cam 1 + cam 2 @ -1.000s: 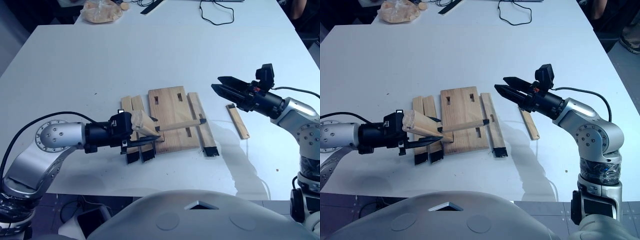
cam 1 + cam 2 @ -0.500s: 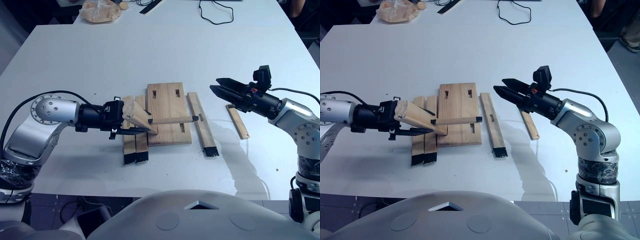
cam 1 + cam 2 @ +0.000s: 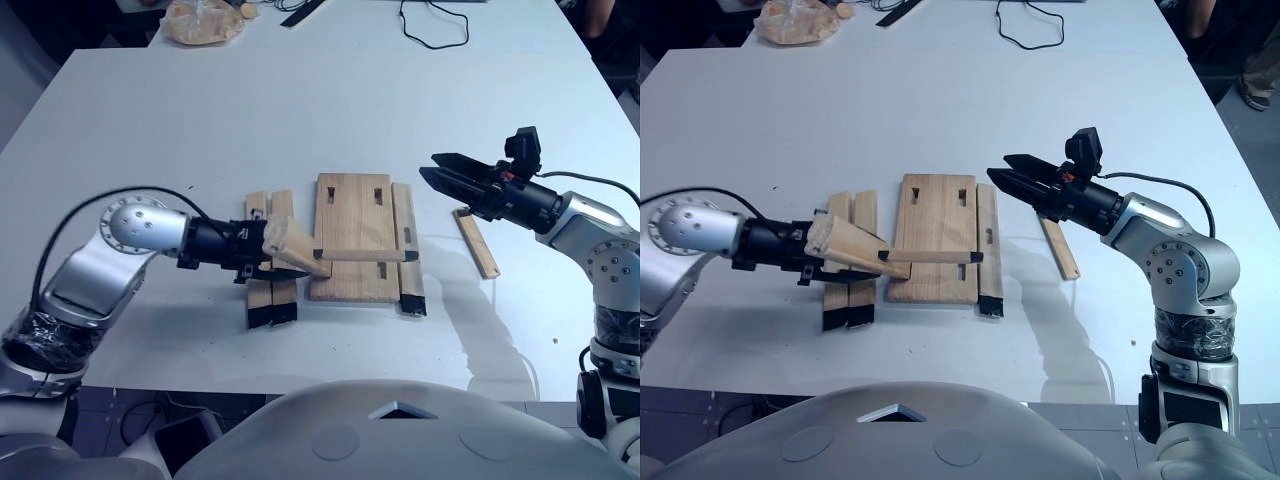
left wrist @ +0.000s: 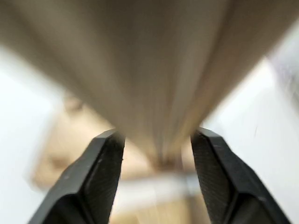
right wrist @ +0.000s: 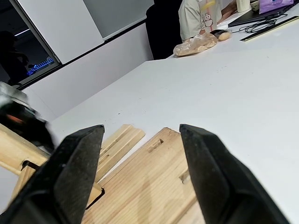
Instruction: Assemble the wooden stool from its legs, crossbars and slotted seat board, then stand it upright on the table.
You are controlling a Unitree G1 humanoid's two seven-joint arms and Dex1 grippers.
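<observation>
The pale, rectangular wooden seat board (image 3: 350,215) with its dark slots lies flat near the middle of the white bench (image 3: 330,110). The left jaws, just off the board's near left corner, are opening around a thick pale wooden leg (image 3: 290,248). In the left wrist view the two dark jaws are on either side of it. This leg is tilted. A thin pale wooden crossbar (image 3: 365,255) sticks out of its side, near the board end, and runs across the board's near half. The crossbar's dark tip reaches the leg on the board's right side (whether the bar touches the board cannot be told).

A pair of pale wooden legs with black ends (image 3: 259,295) lies side by side, touching each other, just left of the board and partly under the tilted leg. A slotted pale wooden leg (image 3: 404,215) lies flush against the board's right edge, its black end toward the near side. A short flat pale wooden strip (image 3: 477,243) lies farther right of the board, apart from it.

The right jaws hang above the bench to the right of the board's far corner. They are spread apart, grip nothing, and point toward the board. Well beyond the board, at the bench's far edge, sits a crumpled clear bag of bread (image 3: 205,20).
</observation>
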